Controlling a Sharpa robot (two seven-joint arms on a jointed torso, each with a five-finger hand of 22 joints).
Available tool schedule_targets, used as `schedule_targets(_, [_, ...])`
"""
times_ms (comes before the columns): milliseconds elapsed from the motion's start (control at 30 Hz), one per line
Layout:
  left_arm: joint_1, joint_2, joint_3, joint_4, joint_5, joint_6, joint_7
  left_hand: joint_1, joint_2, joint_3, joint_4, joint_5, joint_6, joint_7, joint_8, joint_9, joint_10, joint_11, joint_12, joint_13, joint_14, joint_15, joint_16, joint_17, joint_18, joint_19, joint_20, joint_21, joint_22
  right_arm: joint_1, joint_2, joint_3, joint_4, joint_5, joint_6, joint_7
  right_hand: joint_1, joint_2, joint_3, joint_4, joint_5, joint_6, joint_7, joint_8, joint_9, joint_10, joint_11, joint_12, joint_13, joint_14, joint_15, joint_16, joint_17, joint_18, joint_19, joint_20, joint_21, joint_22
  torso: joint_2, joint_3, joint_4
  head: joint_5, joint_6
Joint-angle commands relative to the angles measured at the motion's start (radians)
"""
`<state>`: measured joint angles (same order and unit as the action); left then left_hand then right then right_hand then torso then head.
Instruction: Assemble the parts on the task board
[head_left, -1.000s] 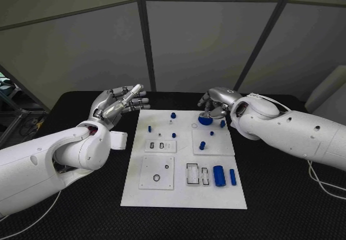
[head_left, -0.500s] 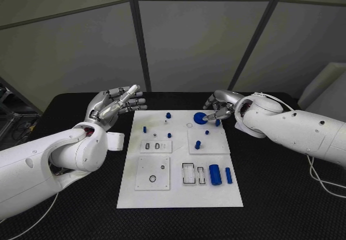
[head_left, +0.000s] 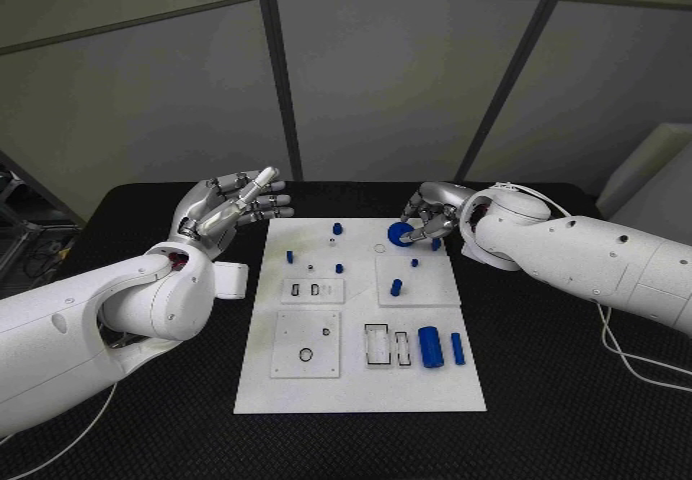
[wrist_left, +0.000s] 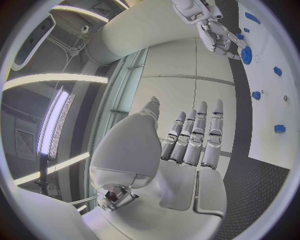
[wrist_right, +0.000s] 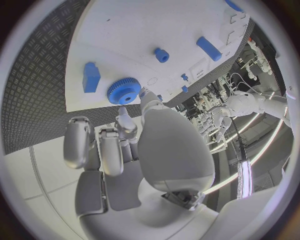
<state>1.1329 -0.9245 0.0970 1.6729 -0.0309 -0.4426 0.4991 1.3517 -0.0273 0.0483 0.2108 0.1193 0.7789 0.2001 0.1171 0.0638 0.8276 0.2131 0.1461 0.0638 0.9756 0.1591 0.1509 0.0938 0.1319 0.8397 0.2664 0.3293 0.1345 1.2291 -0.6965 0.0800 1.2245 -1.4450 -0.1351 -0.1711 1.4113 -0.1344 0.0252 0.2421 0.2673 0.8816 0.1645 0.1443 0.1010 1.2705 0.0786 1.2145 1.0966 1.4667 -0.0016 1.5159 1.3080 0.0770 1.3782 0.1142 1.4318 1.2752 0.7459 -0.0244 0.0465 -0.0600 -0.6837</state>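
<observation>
Head view: the white task board lies on the black table. On its right side lie a blue cylinder and a slimmer blue bar, long axes running away from the robot. The right hand reaches for a blue gear at the board's far edge. The left hand hovers empty, fingers spread.

Left wrist view: straight, parted fingers.

Right wrist view: fingertips near the gear, lying flat

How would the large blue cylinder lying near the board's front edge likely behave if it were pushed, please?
The large blue cylinder lies on its side on the smooth task board, so it would probably roll if nudged sideways. It looks like rigid plastic, probably stiff and light.
</observation>
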Motion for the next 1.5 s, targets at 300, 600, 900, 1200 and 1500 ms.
schedule_targets(300, [0.002,0.002,0.001,-0.003,-0.006,0.015,0.003,0.002,0.007,-0.001,-0.007,-0.005,-0.004,0.06,-0.005,-0.001,-0.002,0.002,-0.006,-0.001,-0.002,0.005,-0.003,0.001,0.05,0.007,-0.001,0.0,-0.002,0.002,0.013,0.001,-0.023,-0.018,0.032,-0.018,0.019,0.009,0.005,0.0,0.005,-0.005,0.001,0.009,0.002,0.006,0.0,0.008,0.008,0.083,0.005,0.006,0.149,-0.015,0.005,-0.001,0.005,0.002,0.0,0.0013,-0.0007,0.001,-0.007])
schedule_targets(600, [0.002,0.004,0.001,-0.004,-0.006,0.018,0.001,0.003,0.008,-0.002,-0.008,-0.005,-0.006,0.06,-0.005,-0.001,-0.002,0.002,-0.006,-0.001,-0.002,0.005,-0.004,0.001,0.05,0.006,-0.001,-0.001,-0.002,0.002,0.023,0.001,-0.034,-0.03,0.041,-0.018,0.036,0.02,0.013,-0.009,0.005,-0.001,0.001,0.016,0.004,0.006,-0.001,0.017,0.022,0.083,0.005,0.008,0.152,-0.015,0.006,-0.001,0.007,0.005,0.001,0.0012,-0.0012,0.003,-0.012])
schedule_targets(900, [0.002,0.004,0.001,-0.005,-0.006,0.02,-0.001,0.003,0.008,-0.002,-0.008,-0.005,-0.006,0.06,-0.005,-0.001,-0.002,0.002,-0.006,-0.001,-0.002,0.005,-0.004,0.001,0.05,0.006,-0.001,-0.001,-0.002,0.001,0.032,0.001,-0.035,-0.047,0.033,-0.021,0.046,0.033,0.019,-0.017,0.005,0.016,-0.003,0.03,0.008,0.011,-0.003,0.028,0.037,0.083,0.004,0.01,0.157,-0.016,0.008,-0.002,0.008,0.009,0.001,0.0014,-0.0007,0.005,-0.017])
schedule_targets(1200, [0.002,0.003,0.001,-0.006,-0.006,0.023,-0.007,0.003,0.009,-0.002,-0.008,-0.005,-0.011,0.06,-0.007,-0.001,-0.002,0.002,-0.006,-0.001,-0.003,0.005,-0.005,0.001,0.05,0.006,-0.001,-0.001,-0.002,0.001,0.034,0.001,-0.024,-0.121,0.01,-0.04,0.061,0.047,0.032,-0.03,0.003,0.032,-0.006,0.041,0.011,0.018,-0.007,0.036,0.049,0.084,0.001,0.012,0.162,-0.017,0.013,-0.004,0.012,0.017,0.0,0.0013,-0.0002,0.008,-0.018])
schedule_targets(1500, [0.002,0.002,0.001,-0.006,-0.006,0.024,-0.01,0.003,0.01,-0.002,-0.008,-0.005,-0.013,0.06,-0.008,-0.001,-0.003,0.002,-0.007,-0.001,-0.003,0.005,-0.005,0.001,0.05,0.006,-0.001,-0.001,-0.003,0.001,0.035,0.001,-0.017,-0.146,-0.01,-0.05,0.081,0.073,0.074,-0.048,-0.016,0.094,-0.021,0.065,0.02,0.051,-0.021,0.067,0.091,0.086,-0.009,0.017,0.171,-0.02,0.022,-0.012,0.02,0.033,0.001,0.0021,-0.0008,0.013,-0.02])
